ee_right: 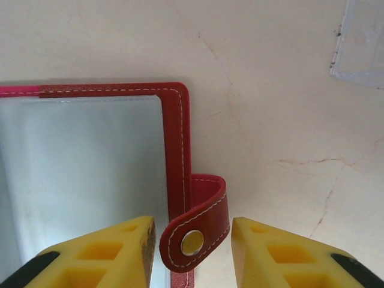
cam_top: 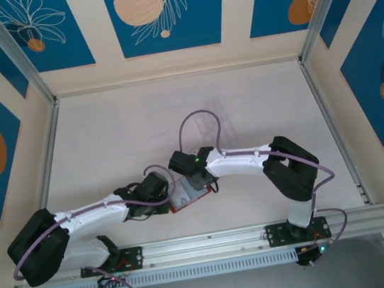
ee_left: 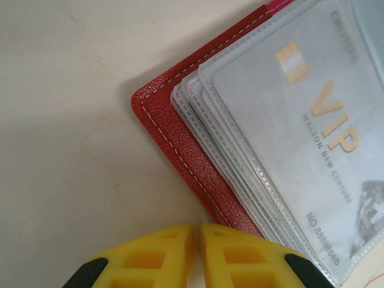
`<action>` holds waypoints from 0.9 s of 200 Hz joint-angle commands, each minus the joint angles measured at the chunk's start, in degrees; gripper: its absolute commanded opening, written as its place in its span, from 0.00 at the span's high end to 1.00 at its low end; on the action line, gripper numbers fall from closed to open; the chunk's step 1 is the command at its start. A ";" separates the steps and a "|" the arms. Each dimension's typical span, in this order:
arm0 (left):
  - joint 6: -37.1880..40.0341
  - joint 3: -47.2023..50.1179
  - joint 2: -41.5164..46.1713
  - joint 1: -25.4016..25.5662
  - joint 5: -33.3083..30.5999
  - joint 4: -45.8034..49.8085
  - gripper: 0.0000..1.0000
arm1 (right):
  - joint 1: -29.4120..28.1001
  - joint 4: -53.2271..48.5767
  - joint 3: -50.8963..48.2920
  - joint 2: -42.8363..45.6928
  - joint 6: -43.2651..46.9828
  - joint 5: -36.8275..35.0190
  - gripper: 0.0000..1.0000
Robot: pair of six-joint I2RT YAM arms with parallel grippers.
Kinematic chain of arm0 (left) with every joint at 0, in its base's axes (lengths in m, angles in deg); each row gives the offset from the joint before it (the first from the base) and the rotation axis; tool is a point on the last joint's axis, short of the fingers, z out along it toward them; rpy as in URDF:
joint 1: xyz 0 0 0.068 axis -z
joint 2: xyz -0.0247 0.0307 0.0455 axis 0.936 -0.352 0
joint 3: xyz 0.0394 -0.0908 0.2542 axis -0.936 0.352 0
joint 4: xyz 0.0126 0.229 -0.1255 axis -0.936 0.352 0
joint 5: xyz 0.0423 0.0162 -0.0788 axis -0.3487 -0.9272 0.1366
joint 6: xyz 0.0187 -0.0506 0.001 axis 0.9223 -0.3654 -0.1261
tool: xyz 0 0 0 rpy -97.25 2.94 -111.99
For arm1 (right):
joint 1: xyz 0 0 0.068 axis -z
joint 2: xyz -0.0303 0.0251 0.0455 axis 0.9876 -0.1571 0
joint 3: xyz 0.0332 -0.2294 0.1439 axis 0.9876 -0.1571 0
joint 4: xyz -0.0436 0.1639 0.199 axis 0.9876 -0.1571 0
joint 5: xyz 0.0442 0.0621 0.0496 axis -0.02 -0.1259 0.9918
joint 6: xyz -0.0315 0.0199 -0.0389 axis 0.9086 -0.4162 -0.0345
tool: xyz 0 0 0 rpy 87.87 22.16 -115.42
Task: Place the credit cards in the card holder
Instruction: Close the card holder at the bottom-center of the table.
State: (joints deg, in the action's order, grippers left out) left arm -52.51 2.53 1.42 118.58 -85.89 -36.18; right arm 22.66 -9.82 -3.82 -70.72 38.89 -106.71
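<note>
The left arm (cam_top: 91,215) and right arm (cam_top: 241,162) wear white shells between bulky black joint housings. A thin purple cable (cam_top: 198,113) trails along each, looping free. The left gripper (ee_left: 195,231) and right gripper (ee_right: 192,228) have yellow jaws with moulded rectangular pockets and black backs.

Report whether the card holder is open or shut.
Open: on the card holder the clear sleeves lie exposed, a VIP card in the top one, and the snap tab curls free, unfastened.
</note>
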 commanded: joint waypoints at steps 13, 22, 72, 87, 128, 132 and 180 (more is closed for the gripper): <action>-0.36 2.04 -3.35 0.14 1.53 -5.41 0.87 | -0.14 -2.25 1.44 -1.26 -0.75 -3.15 0.67; -0.30 2.04 -3.28 0.17 1.53 -5.40 0.87 | -0.04 -2.78 1.62 -1.54 -0.75 -3.44 0.72; 0.91 -0.40 -3.85 0.27 2.06 -4.55 0.87 | 0.54 -4.47 1.78 -0.10 -0.97 -3.73 0.99; 1.60 -1.87 -4.48 0.54 2.06 -4.26 0.87 | 0.78 -4.41 1.08 2.10 -1.24 -3.05 1.00; 2.41 -6.20 -7.87 1.16 3.11 -4.86 0.87 | 3.85 -1.94 -3.04 9.73 -0.84 2.33 1.00; 2.50 -6.78 -8.26 1.25 3.16 -4.86 0.87 | 4.19 -1.88 -3.37 10.24 -0.76 2.65 1.00; 2.85 -12.15 -13.01 2.49 3.81 -5.73 0.87 | 7.34 -0.89 -6.66 15.56 -0.57 6.34 1.00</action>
State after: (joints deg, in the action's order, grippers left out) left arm -50.74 -7.37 -6.91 119.45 -85.94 -26.26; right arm 28.78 -10.84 -8.56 -57.72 38.52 -103.73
